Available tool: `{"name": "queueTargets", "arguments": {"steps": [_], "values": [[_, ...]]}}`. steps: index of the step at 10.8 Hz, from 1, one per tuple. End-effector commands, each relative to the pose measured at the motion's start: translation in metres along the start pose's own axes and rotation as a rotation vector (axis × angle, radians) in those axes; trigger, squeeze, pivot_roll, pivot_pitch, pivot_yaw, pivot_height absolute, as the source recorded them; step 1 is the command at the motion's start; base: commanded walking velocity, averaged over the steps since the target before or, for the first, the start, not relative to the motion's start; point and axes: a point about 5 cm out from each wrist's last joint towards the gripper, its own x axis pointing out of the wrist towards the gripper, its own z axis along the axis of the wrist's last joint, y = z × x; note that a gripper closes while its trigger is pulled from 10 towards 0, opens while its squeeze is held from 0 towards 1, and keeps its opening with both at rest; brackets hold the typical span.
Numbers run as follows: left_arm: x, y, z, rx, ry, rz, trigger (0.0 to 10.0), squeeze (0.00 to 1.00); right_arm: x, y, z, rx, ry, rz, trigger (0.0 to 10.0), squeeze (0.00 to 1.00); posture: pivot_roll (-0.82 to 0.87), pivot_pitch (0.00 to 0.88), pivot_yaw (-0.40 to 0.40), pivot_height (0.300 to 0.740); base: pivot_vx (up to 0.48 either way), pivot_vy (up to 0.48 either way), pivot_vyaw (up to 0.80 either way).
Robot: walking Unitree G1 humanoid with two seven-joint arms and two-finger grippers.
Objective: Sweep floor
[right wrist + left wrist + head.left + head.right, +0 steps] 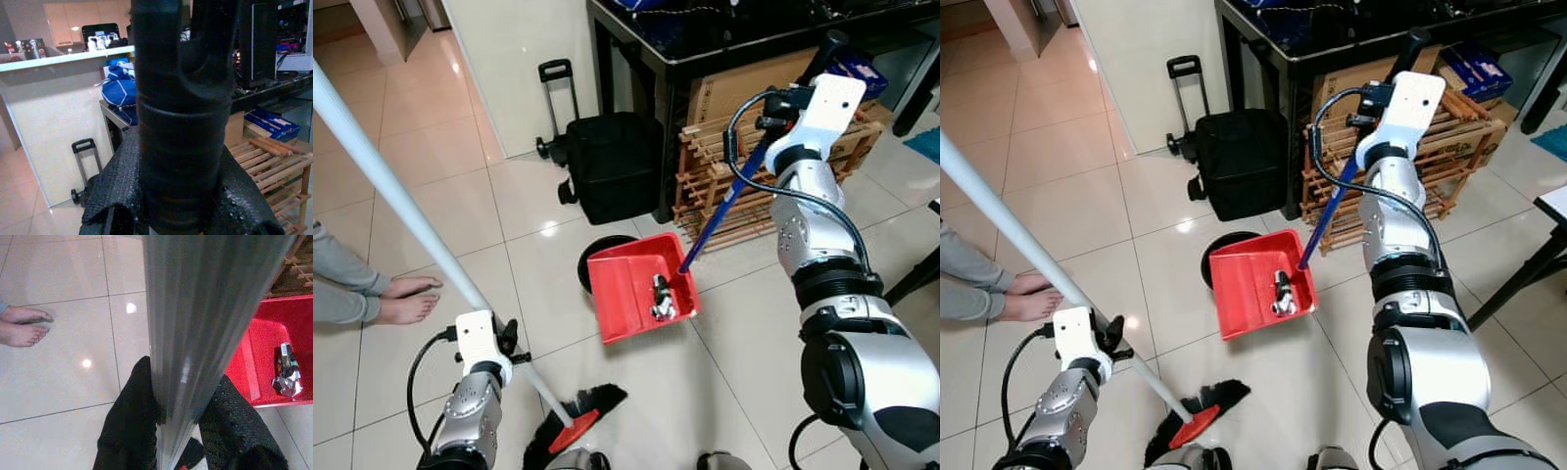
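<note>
A red dustpan point(625, 294) is held above the tiled floor with a crumpled silver wrapper point(662, 299) inside it. Its blue handle point(724, 211) slants up to my right gripper point(800, 96), which is shut on the black grip point(181, 122) at its top. My left gripper point(509, 345) is shut on the broom's pale pole point(391, 196); its black fingers point(129, 431) clamp the pole on both sides. The broom head point(573, 426), black bristles on a red base, rests on the floor just in front of me, a short way from the dustpan's open lip.
A person's bare feet point(406, 299) stand at the left. A black trolley bag point(612, 162) leans by the wall, beside a wooden rack point(724, 186) under a black table point(705, 44). A black round object point(597, 257) lies behind the dustpan.
</note>
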Motion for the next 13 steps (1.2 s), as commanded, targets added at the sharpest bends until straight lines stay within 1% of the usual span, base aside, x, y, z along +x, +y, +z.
{"name": "queueTargets", "arguments": {"steps": [1, 2, 6, 13], "values": [[-0.0014, -0.0005, -0.0029, -0.015, 0.011, -0.013, 10.0, 0.00, 0.0061, 0.0058, 0.0179, 0.030, -0.075, 0.014, 10.0, 0.00, -0.14, 0.054, 0.093, 0.740, 0.000, 0.000, 0.00], [-0.0013, -0.0005, -0.0031, -0.015, 0.012, -0.013, 10.0, 0.00, 0.0058, 0.0058, 0.0171, 0.030, -0.073, 0.016, 10.0, 0.00, -0.14, 0.055, 0.092, 0.740, 0.000, 0.000, 0.00], [-0.0021, -0.0009, -0.0041, -0.012, 0.013, -0.017, 10.0, 0.00, 0.0053, 0.0049, 0.0166, 0.030, -0.073, 0.016, 10.0, 0.00, -0.14, 0.059, 0.093, 0.740, 0.302, 0.000, 0.00], [-0.0032, 0.0024, -0.0061, -0.011, 0.026, -0.007, 10.0, 0.00, 0.0039, 0.0044, 0.0139, 0.029, -0.068, 0.016, 10.0, 0.00, -0.14, 0.062, 0.098, 0.740, 0.480, 0.000, 0.00]]}}
